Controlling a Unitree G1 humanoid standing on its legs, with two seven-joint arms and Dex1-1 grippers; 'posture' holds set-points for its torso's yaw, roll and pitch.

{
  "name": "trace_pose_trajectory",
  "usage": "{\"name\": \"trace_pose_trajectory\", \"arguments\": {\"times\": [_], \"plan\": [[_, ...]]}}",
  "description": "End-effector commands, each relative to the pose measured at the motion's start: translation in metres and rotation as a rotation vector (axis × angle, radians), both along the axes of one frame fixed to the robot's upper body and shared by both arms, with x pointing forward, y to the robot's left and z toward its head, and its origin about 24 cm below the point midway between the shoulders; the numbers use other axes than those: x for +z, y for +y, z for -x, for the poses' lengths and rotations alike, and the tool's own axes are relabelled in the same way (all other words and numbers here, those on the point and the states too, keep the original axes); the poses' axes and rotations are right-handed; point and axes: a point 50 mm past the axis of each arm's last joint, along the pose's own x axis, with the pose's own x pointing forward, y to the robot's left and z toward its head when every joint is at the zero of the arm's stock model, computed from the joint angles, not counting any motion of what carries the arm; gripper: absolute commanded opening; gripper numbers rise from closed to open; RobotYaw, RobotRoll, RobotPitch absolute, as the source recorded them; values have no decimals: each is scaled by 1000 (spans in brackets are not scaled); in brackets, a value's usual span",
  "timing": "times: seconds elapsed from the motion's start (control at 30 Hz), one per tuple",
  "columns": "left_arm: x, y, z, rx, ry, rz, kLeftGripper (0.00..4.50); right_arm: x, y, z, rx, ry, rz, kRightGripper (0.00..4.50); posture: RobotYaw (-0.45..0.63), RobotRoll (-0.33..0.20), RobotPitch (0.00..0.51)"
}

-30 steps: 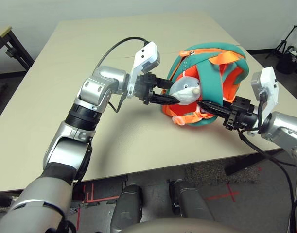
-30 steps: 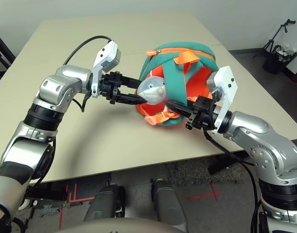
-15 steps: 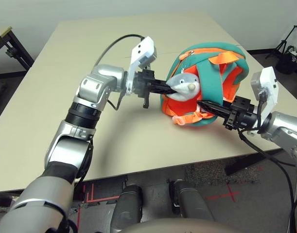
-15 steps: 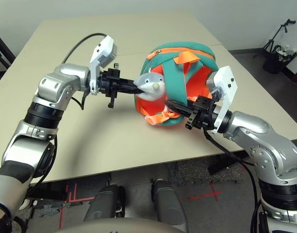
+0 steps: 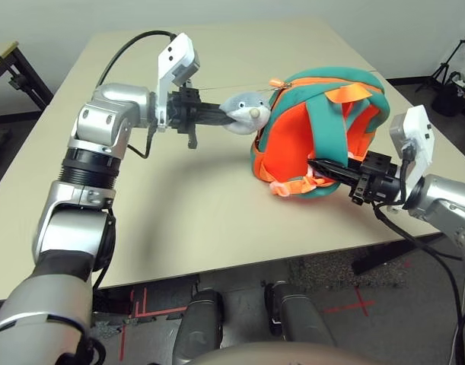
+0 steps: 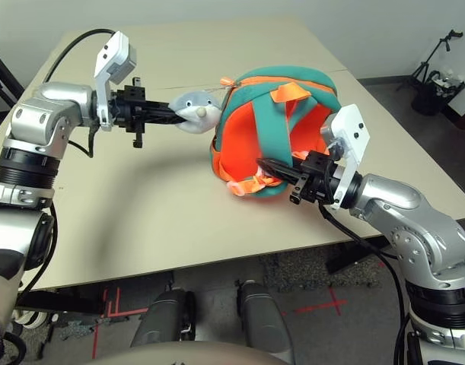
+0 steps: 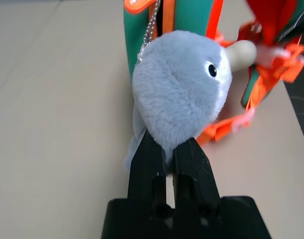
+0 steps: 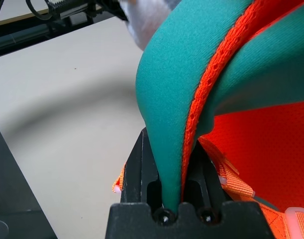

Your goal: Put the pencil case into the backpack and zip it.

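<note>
Head view, backpack: the backpack stands upright on the beige counter, strap side toward the robot, between the two arms; no pencil case lies on the counter, so I judge it may already be inside.
Head view, left pincer: the left pincer is clamped on the plush toy, drawn out sideways from the pack's top corner on its taut chain.
Head view, right pincer: the right pincer grips a teal strap low on the pack, nearer the body than the left one.
Left wrist view: narrow jaws pinch the grey fuzzy plush toy; a thin metal chain runs to the orange zip line.
Right wrist view: jaws nipped on the teal strap, smooth padded fabric edged in orange webbing.
Coming move: the zip arcs over the dome, nearer the left arm.
</note>
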Motion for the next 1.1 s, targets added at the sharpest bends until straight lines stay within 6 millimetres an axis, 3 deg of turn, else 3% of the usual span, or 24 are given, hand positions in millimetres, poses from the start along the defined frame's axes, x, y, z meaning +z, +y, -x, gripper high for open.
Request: {"name": "trace_pose_trajectory", "arguments": {"times": [0.03,0.3,0.53,0.7,1.1], "plan": [[-10,9,1,33,37,-44,0,-2,5,1,42,13,9,122,23,0,79],[-29,17,3,64,137,-37,0,-3,5,0,42,13,9,122,24,0,77],[-73,25,10,99,261,-116,0,-4,6,0,39,12,8,122,24,0,77],[-90,28,17,92,338,-129,0,-5,5,-1,35,11,11,122,24,0,77],[-102,37,22,135,380,-102,0,-10,4,-3,26,21,17,122,38,0,85]]}}
